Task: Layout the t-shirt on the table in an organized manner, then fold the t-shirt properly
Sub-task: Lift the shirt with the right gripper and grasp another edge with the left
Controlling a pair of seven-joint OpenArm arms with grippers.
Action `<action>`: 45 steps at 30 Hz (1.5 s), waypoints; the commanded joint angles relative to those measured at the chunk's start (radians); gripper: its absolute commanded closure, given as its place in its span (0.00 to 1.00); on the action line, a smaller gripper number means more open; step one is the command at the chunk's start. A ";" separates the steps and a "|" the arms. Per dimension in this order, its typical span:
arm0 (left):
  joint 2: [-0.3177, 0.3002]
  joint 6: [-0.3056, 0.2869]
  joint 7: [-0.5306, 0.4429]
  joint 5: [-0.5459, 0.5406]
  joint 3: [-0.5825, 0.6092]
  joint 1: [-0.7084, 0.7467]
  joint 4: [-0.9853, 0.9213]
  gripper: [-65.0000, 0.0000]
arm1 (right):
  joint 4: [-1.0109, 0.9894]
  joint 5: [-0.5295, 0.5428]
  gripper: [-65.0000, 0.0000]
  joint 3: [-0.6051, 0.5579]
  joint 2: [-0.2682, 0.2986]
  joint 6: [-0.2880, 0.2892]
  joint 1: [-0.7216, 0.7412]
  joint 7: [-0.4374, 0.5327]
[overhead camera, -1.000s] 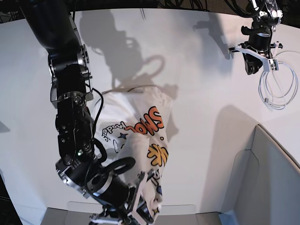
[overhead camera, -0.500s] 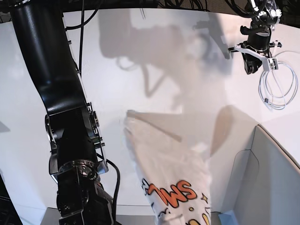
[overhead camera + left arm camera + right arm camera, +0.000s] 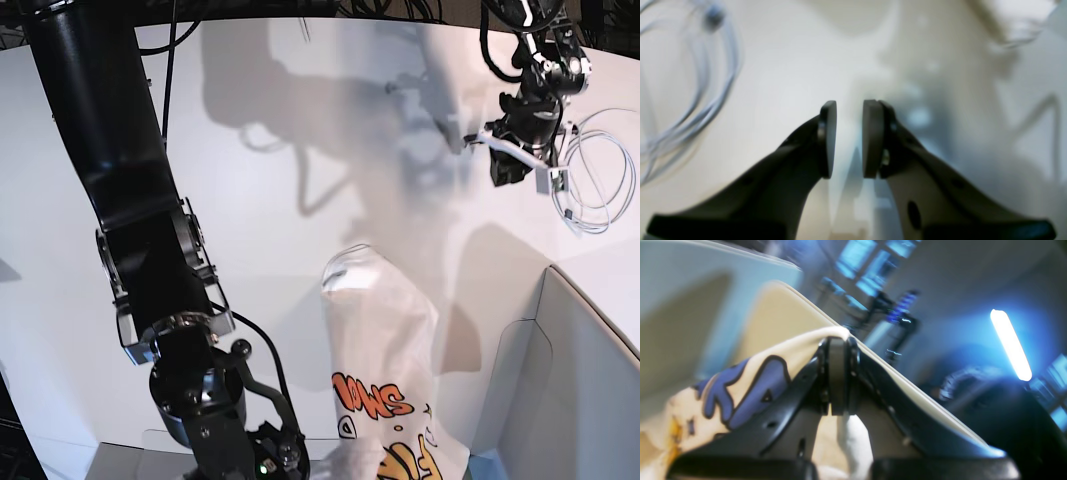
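the table (image 3: 300, 150) fills most of the base view. the t-shirt (image 3: 385, 370) hangs in the near middle, its top end pinched in the right gripper (image 3: 838, 373) and lifted off the table, its far end trailing toward the table's centre. the right arm (image 3: 150, 260) stands on the near left, left of the shirt. the left gripper (image 3: 505, 165) hovers at the far right, well apart from the shirt. a coiled cable (image 3: 595, 185) lies just right of it. a bin (image 3: 580, 380) sits at the near right, beside the shirt.

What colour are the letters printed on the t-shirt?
Orange with dark outlines on the t-shirt, clearest in the base view.
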 commanded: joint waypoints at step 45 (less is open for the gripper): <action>0.063 0.003 0.024 0.661 0.614 -0.624 -0.520 1.00 | 0.205 -0.245 1.00 0.018 0.242 0.079 -0.305 0.012</action>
